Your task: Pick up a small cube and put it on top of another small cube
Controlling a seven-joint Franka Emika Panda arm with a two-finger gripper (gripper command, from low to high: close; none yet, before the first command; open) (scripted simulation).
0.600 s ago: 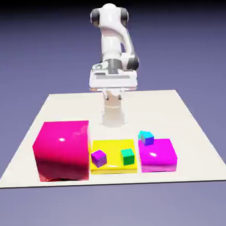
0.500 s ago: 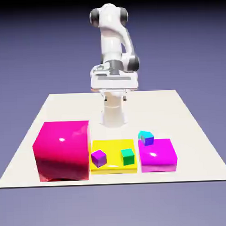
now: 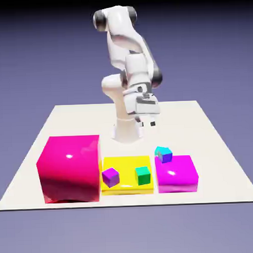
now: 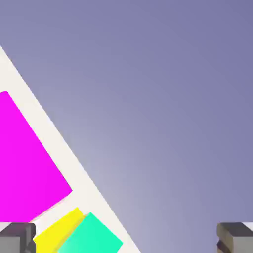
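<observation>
Grey tips either side, wide apart, nothing between them: my gripper [image 3: 148,124] is open and unloaded. Target's the small cube [image 3: 157,150], teal-cyan, below my jaws and farther out from my base, a bit toward the exterior view's right. Partly hidden behind the violet-blue cube [image 3: 165,157], close enough that I can't tell touching from just beside. Can't tell either if it sits on the table or on something. Not identifiable in the hand view.

Handling, my guess: light, stiff, not fragile, maybe a little slick on smooth faces. Shouldn't need much squeeze. Take it by two opposite side faces, mid-height, jaws squared to it. Main risk: a finger clipping the neighbour going down, or a skewed pinch spinning it.

Farther out below the jaws: magenta block [image 3: 176,173] just by that pair, then yellow slab [image 3: 128,189] with green cube [image 3: 143,175] and purple cube [image 3: 111,177] showing against it. Red-pink block [image 3: 71,169], the bulkiest, is off toward the exterior view's left.

Under it all, pale flat table [image 3: 206,146], matt-looking; blocks glossy. Past its edge, plain blue-violet backdrop [image 4: 163,108], filling most of my hand view, so I judge I'm aimed too far outward. Next: level the hand, centre over the cube, then descend.
</observation>
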